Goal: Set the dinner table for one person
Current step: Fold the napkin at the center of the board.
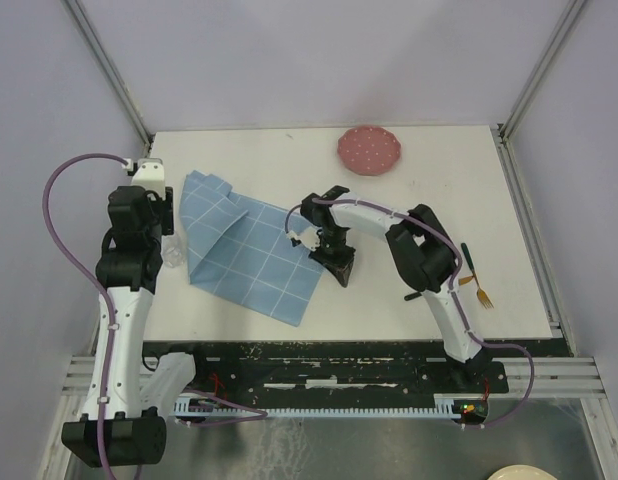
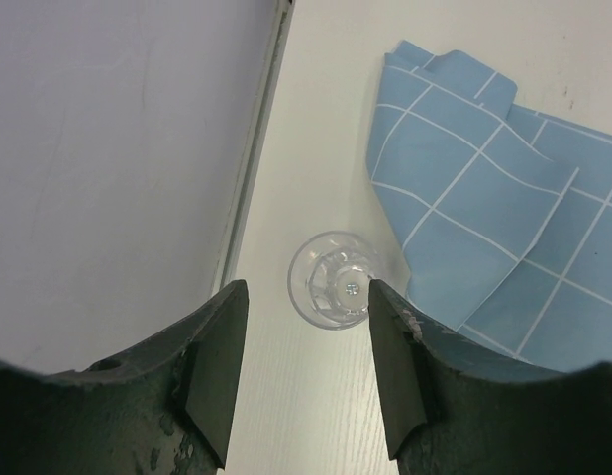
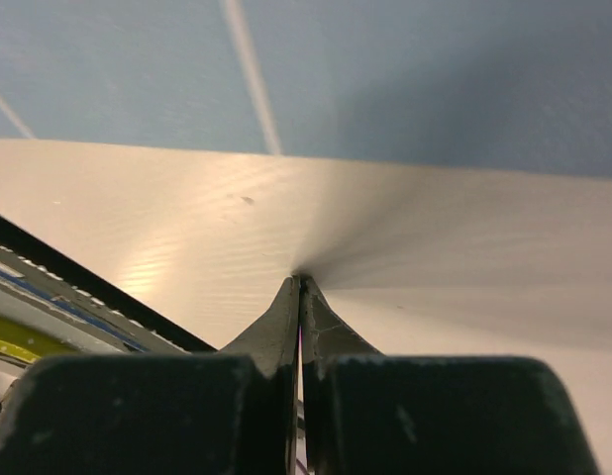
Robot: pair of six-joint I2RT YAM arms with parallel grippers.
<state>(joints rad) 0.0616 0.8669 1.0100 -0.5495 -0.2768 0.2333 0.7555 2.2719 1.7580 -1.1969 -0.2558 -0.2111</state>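
Right end effector (image 3: 300, 279) is pinched fully closed, its two dark fingers pressed flat together with the tips down at the large flat matte white square bench (image 1: 259, 160). The bench spreads from the arms' bases out to the far frame posts and carries everything else. The tips sit at the near right edge of the blue cloth placemat with a white grid (image 1: 244, 255). No hem of it is caught between them.

To the right of that arm, near the bench's right side, lies a gold fork (image 1: 482, 295) with a slim dark green handle (image 1: 466, 262).

The placemat lies rumpled and skewed across the left middle, with a far corner folded over. Just beside its left edge a small clear glass tumbler (image 2: 331, 280) stands upright. Left end effector (image 2: 304, 297) hangs above the tumbler with its fingers moderately apart, gripping nothing.

Farthest back, near the far edge, sits a round pink plate with pale dots (image 1: 369, 150).
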